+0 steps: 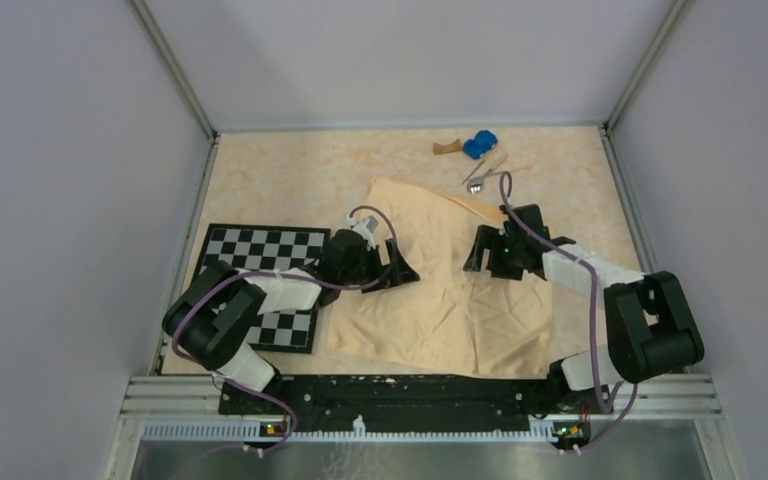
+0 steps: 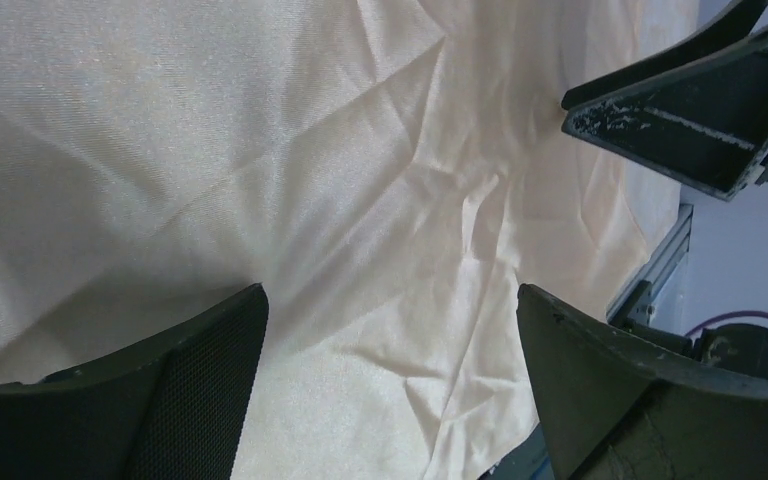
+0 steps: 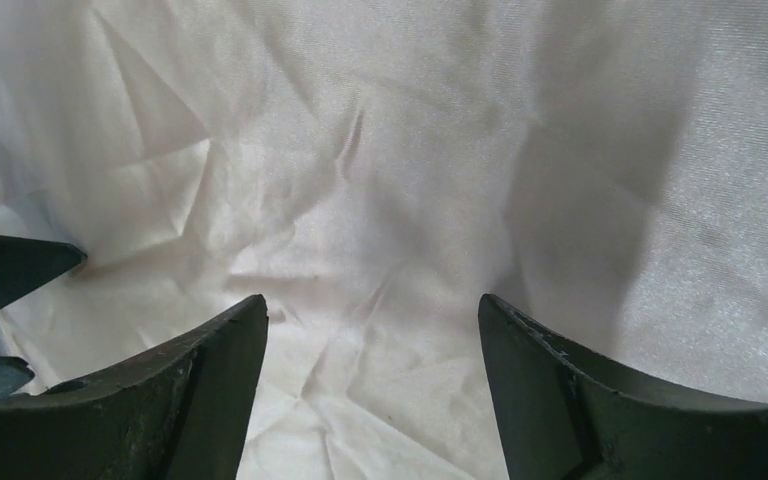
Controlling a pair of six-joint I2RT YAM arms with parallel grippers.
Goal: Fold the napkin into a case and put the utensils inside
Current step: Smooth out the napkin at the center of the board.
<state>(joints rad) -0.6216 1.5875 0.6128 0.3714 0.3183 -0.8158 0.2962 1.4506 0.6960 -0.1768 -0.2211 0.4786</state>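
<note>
The peach-orange napkin (image 1: 440, 300) lies spread and wrinkled on the table, its far right corner folded over. My left gripper (image 1: 406, 268) is open and empty, low over the napkin's left part (image 2: 360, 200). My right gripper (image 1: 476, 252) is open and empty over the napkin's middle right (image 3: 380, 200). The two grippers face each other; the right gripper's fingers (image 2: 690, 110) show in the left wrist view. The silver utensils (image 1: 480, 178) lie on the table beyond the napkin's far edge. No cloth is held.
A black-and-white checkerboard mat (image 1: 260, 250) lies at the left, partly under my left arm. A blue toy car (image 1: 479, 144) and a brown curved wooden block (image 1: 447, 149) sit at the far edge. Grey walls enclose the table on three sides.
</note>
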